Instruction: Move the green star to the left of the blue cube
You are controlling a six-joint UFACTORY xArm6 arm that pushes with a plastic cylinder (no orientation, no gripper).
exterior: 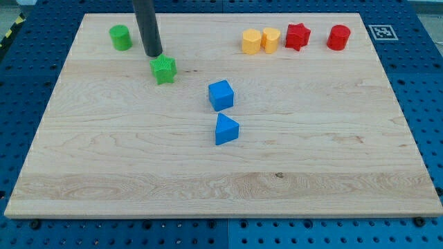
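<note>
While the wooden table [221, 187] carries every block loose on its surface, the rod [147, 24] has no hand to open or close; its tip [154, 54] sits just above-left of the green star [164, 70]. That star lies up-left of the blue cube [221, 95], apart; a blue triangular block [225, 129] sits just below the cube.

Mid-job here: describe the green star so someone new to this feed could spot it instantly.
Start at the wooden board and go to its upper-left area, where the dark rod comes down. The green star sits just below and right of my tip. Unlike the smooth green cylinder nearer the corner, it has a jagged, pointed outline, and the blue cube lies to its lower right.
</note>
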